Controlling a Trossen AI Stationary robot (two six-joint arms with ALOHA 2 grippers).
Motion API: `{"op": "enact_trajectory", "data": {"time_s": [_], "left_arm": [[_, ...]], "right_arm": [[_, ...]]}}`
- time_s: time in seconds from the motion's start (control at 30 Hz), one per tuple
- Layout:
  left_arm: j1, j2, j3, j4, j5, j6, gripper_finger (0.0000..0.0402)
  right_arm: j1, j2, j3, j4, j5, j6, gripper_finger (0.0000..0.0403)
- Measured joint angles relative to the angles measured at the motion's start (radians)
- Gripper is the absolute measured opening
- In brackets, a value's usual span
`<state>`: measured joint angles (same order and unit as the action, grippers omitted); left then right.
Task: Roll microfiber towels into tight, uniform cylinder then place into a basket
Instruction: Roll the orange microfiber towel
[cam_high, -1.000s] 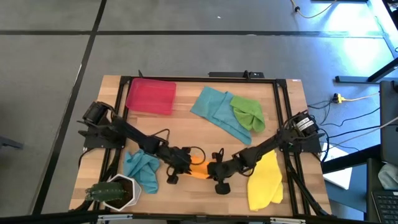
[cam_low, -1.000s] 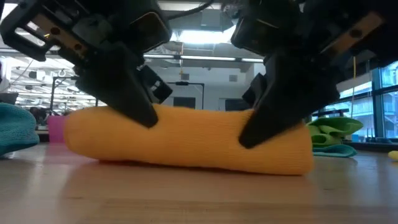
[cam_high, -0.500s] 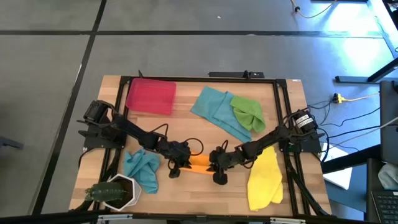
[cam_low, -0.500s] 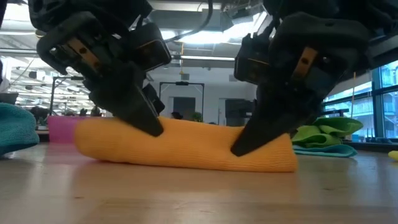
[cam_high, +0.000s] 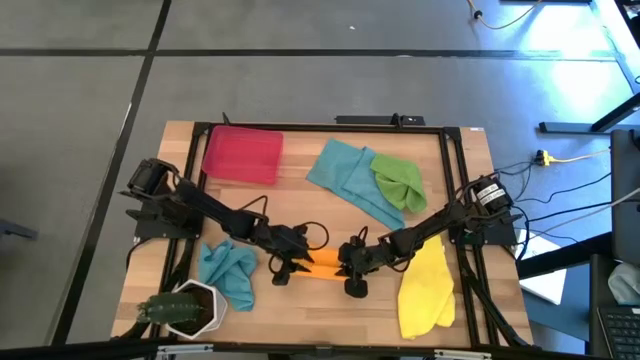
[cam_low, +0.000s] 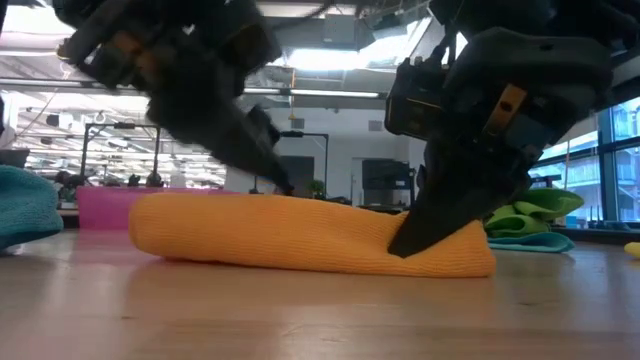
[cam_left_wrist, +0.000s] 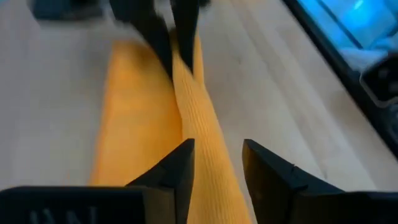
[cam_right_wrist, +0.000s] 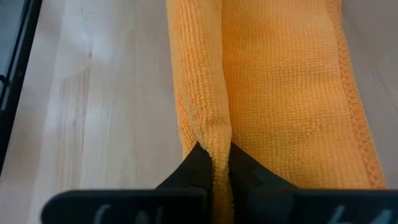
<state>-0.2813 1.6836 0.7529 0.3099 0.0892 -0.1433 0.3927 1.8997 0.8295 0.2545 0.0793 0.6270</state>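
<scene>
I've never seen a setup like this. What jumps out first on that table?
Two dark arms meet over a rolled orange towel near the table's front edge: the right gripper pinches a fold of it, while the left gripper stands open over it. Behind lie a red basket and loose teal, green and yellow towels.

The orange towel (cam_low: 310, 235) lies rolled near the table's front edge, basket (cam_high: 242, 154) well apart.

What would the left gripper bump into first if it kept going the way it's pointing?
Probably the other arm. The left gripper points along the rolled orange towel, and the right gripper pinches that towel's far end, straight ahead, though depth is hard to judge.
</scene>
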Motion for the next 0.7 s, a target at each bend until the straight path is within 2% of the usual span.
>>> {"op": "enact_trajectory", "data": {"time_s": [0.2, 0.5, 0.7], "left_arm": [[-0.002, -0.085, 0.002, -0.010, -0.061, 0.049, 0.0129], [-0.016, -0.095, 0.002, -0.008, -0.077, 0.049, 0.0129], [-0.016, -0.095, 0.002, 0.073, -0.135, 0.044, 0.0127]], "right_arm": [[-0.001, 0.001, 0.000, -0.003, 0.002, 0.001, 0.0020], [-0.001, 0.003, 0.000, -0.004, 0.005, 0.000, 0.0021], [-0.001, 0.004, 0.000, -0.004, 0.005, 0.000, 0.0022]]}}
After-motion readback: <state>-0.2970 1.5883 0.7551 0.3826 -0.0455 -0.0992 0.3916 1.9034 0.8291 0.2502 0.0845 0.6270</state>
